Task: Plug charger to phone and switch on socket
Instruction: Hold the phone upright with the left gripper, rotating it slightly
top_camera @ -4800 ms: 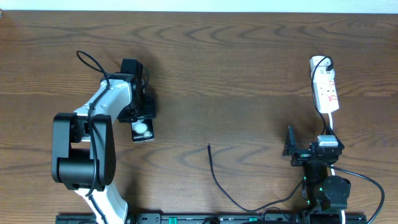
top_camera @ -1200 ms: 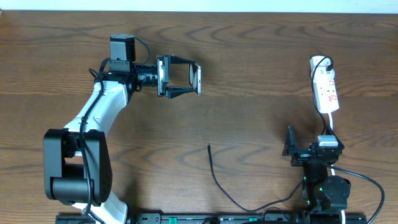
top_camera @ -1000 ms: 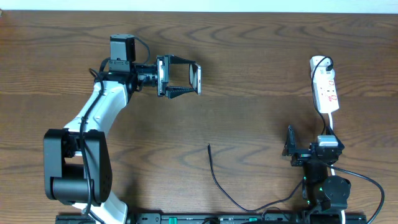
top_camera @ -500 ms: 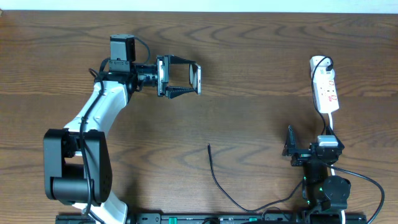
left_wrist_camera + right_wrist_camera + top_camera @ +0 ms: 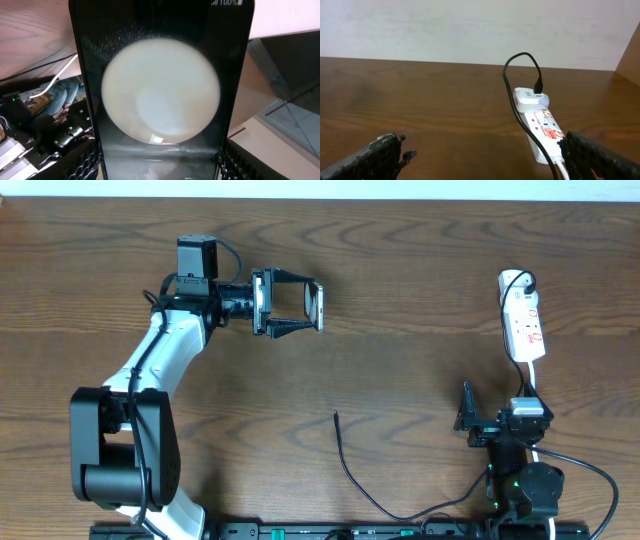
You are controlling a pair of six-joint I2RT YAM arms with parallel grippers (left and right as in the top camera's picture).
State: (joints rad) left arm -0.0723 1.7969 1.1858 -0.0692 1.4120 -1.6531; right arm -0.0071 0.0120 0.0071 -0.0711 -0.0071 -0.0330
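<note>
My left gripper (image 5: 308,306) is shut on the phone (image 5: 315,306) and holds it up, edge-on, above the far left-middle of the table. In the left wrist view the phone (image 5: 160,90) fills the frame between my fingers (image 5: 160,167), its black face showing one large white round blob. The charger (image 5: 345,465) is a thin black cable lying on the table at the front middle, its tip pointing away. The socket (image 5: 523,320) is a white power strip at the far right. My right gripper (image 5: 466,418) is open and empty in front of the socket (image 5: 542,127).
A black plug and cable (image 5: 538,89) sit in the far end of the power strip. Its white cord (image 5: 530,380) runs toward the right arm base. The wooden table (image 5: 400,350) has bare surface between the two arms.
Since 4.8 s ago my left gripper has lifted the phone off the table and carried it up and to the right. Nothing has moved over the last second.
</note>
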